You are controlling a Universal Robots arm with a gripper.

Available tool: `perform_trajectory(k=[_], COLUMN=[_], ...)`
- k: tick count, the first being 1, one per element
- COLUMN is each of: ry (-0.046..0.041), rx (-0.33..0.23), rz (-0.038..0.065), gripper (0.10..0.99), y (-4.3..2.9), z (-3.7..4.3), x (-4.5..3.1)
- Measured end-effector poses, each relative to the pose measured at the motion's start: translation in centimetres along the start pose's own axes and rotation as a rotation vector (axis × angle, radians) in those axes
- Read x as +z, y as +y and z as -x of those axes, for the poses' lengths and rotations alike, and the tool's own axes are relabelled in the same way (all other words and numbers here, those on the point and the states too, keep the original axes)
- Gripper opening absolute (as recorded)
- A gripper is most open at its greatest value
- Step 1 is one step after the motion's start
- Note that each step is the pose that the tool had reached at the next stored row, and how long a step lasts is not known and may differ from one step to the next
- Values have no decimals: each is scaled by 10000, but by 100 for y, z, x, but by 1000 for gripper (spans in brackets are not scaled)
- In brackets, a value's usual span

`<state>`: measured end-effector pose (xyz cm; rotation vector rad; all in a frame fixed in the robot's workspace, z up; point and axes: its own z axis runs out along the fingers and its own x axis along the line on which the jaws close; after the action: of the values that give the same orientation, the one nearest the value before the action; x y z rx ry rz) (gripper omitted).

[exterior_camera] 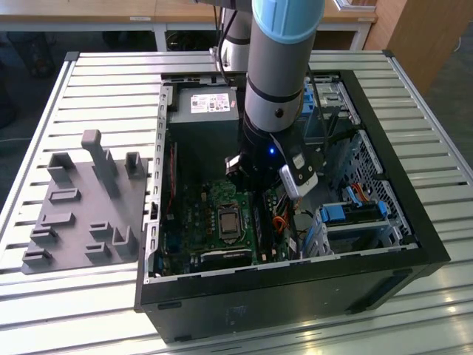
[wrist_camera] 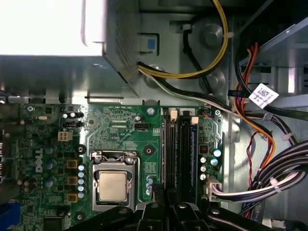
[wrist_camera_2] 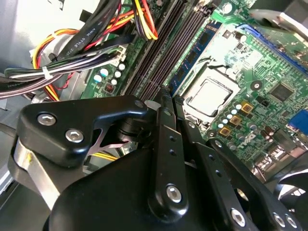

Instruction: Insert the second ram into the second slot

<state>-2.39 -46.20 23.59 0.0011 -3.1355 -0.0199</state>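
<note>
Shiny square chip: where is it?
In the first wrist view, the shiny square chip sits on the green board, beside the long black slots.

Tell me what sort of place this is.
Probably a robotics lab or test workshop: a robot arm reaches into an open computer case lying on a slatted metal table, with a grey parts fixture beside it.

Bright, even light over the slatted bench (exterior_camera: 96, 81); computer case (exterior_camera: 295, 288) interior shadowed; glare whitens the metal box (wrist_camera: 48, 24) in the first wrist view.
</note>
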Motion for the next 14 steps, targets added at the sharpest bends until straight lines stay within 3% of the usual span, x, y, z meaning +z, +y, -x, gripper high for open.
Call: perform_trajectory(k=[14], ry=[1], rx=[1], rz=[0], gripper=[137], y=[-2], z=[34], x=[101])
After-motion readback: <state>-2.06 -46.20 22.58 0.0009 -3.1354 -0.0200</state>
